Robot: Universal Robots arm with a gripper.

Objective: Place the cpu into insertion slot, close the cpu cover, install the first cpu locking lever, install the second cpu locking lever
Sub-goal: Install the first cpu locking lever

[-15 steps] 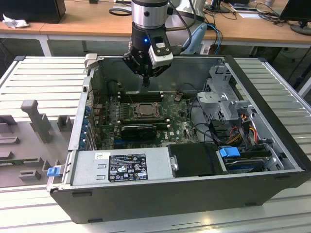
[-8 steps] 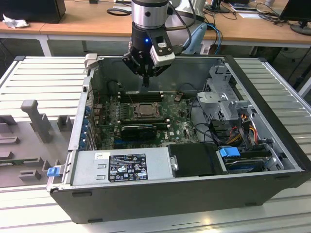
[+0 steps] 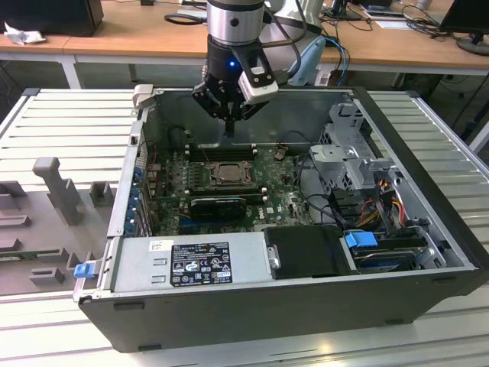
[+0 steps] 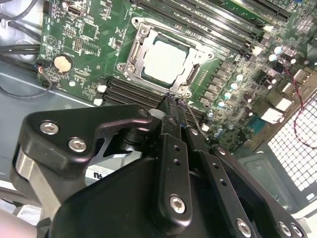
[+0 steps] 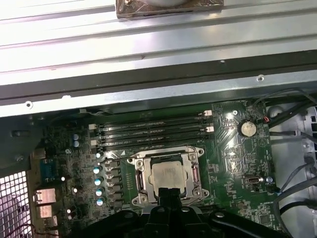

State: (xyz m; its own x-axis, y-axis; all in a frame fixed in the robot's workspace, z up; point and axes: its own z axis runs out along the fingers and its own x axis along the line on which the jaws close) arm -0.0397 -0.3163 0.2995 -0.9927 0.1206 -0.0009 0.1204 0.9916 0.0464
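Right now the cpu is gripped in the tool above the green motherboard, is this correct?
No. The cpu lies in the insertion slot, not gripped in the tool, as the second wrist view shows. The tool is above the green motherboard.

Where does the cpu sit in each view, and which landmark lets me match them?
Exterior view: the cpu sits mid-picture, in the insertion slot on the green motherboard.
Second wrist view: the cpu is the pale square in that slot.
First wrist view: the cpu lies in that slot.
Shared landmark: the long black memory slots beside it.
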